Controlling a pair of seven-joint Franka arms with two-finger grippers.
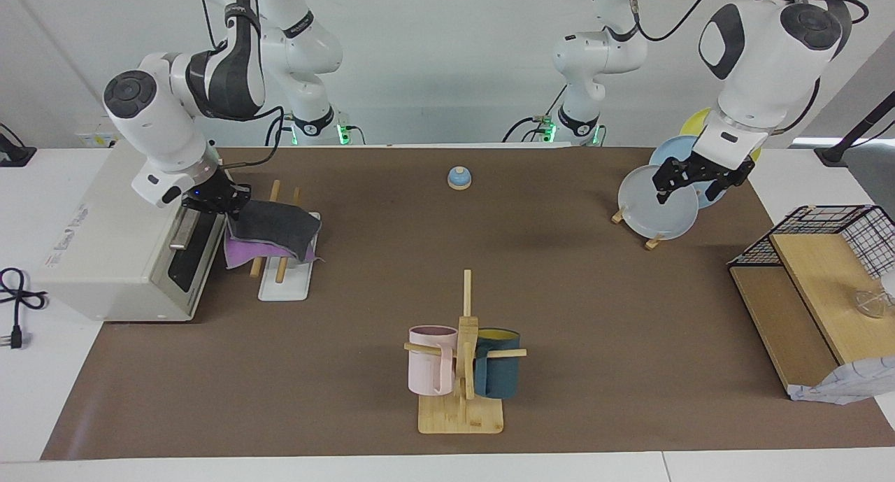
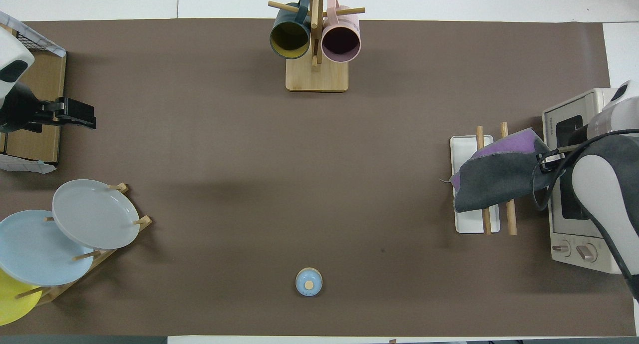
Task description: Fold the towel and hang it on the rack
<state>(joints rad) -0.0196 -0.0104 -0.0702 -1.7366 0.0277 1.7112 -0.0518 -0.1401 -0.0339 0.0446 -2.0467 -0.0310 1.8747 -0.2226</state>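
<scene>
The small soft towel (image 1: 274,236), purple on one face and dark grey on the other, is draped across the rack (image 1: 288,280), that pair of light wooden dowel rails on a flat white base at the right arm's end of the table. The grey face is on top, with a purple edge showing beneath it.

The right gripper (image 1: 225,203) sits right at the towel's edge on the side toward the boxy white toaster oven (image 1: 119,247), fingers pressed together and pinching the towel's corner just above the rails. In the overhead view that corner is lifted into the gripper (image 2: 548,160), while the rest of the cloth sags over both dowels.

Over at the other end, the left gripper (image 1: 689,186) waits with its fingers spread wide, hanging near the pale round plates in the small wooden stand (image 1: 657,203), holding nothing, well apart from the towel.

Mid-table, a small blue round bell (image 1: 459,178) sits nearer the robots, and a bamboo mug tree (image 1: 463,370) with pink and dark blue mugs stands farther out.
</scene>
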